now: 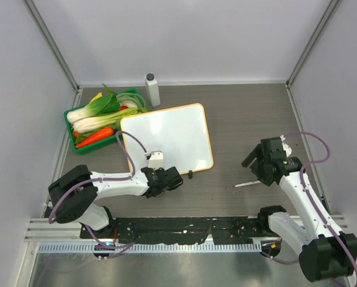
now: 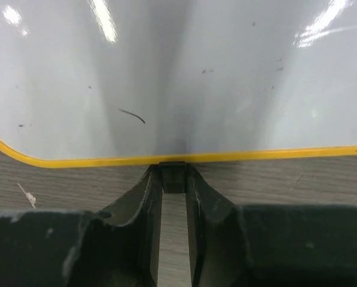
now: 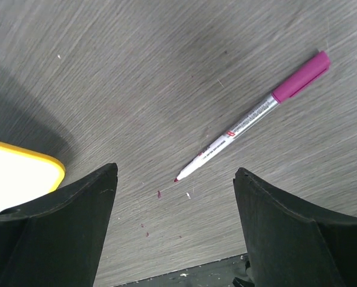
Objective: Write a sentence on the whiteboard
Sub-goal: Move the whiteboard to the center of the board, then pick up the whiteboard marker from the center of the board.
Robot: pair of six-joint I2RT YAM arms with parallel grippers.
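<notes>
Though the marker [image 3: 250, 119] carries print along its barrel, it is too small for me to read; my right pincer [image 3: 175, 171] hangs wide above its tip. The orange-framed whiteboard [image 1: 166, 139], white but for a short dark stroke, lies left of centre. My left pincer [image 2: 173, 186] is pinched narrow on the black foot [image 2: 173, 175] at its near edge, with bare surface [image 3: 136, 72] between board and marker.

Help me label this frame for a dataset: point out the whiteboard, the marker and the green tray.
whiteboard [image 1: 169, 140], top external view, bare white face near its middle.
marker [image 3: 252, 118], right wrist view, middle of the printed barrel.
green tray [image 1: 69, 119], top external view, its left rim.
</notes>
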